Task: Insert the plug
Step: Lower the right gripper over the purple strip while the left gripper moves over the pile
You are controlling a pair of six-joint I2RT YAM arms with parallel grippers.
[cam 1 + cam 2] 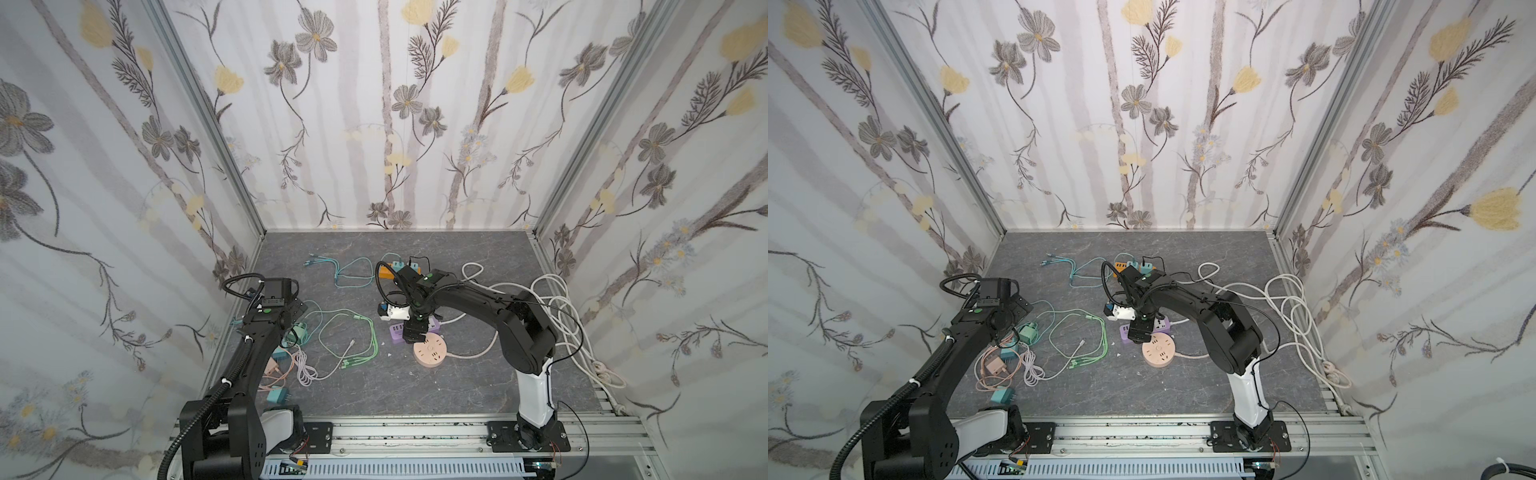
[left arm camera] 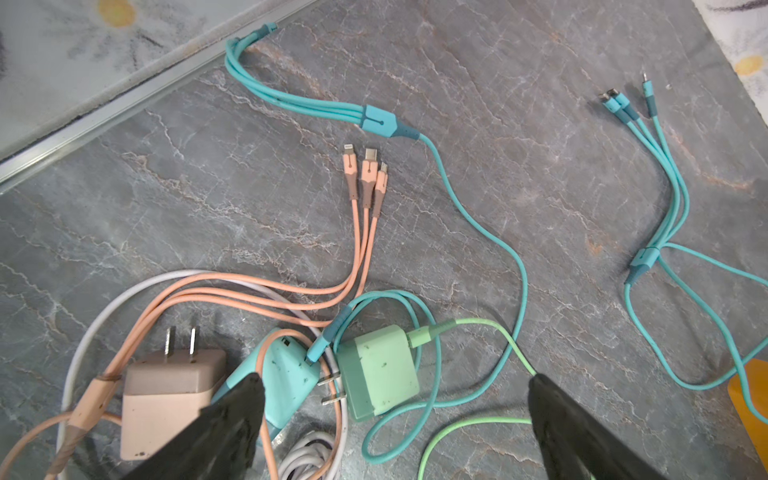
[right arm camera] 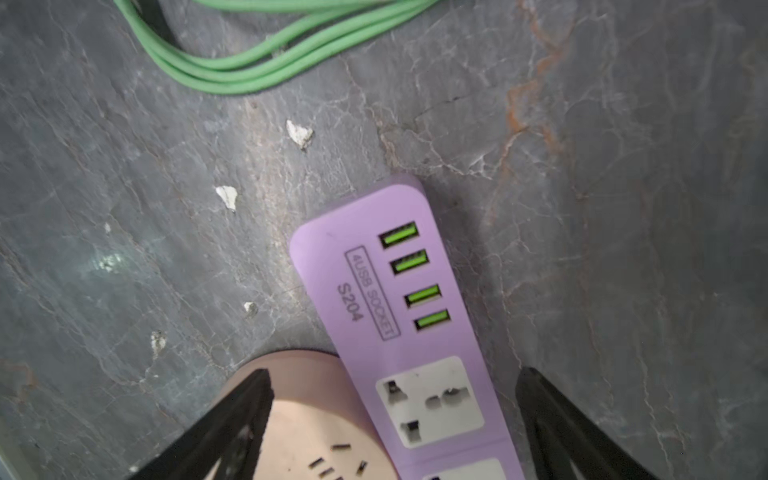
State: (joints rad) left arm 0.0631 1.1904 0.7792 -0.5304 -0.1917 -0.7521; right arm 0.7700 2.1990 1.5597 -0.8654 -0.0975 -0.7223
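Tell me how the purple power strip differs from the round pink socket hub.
The purple power strip is long and straight-sided; the round pink socket hub is a disc. The purple power strip carries four green USB ports beside its white outlets; the round pink socket hub shows only slot holes. Both lie flat on the grey table, sockets up.

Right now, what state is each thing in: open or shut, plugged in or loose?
left end effector: open, empty.
right end effector: open, empty.
purple strip: USB ports and visible socket empty.
round socket: nothing plugged in.
green charger: unplugged, green cable attached.
teal charger: unplugged, teal cable attached.
pink charger: unplugged, prongs bare.
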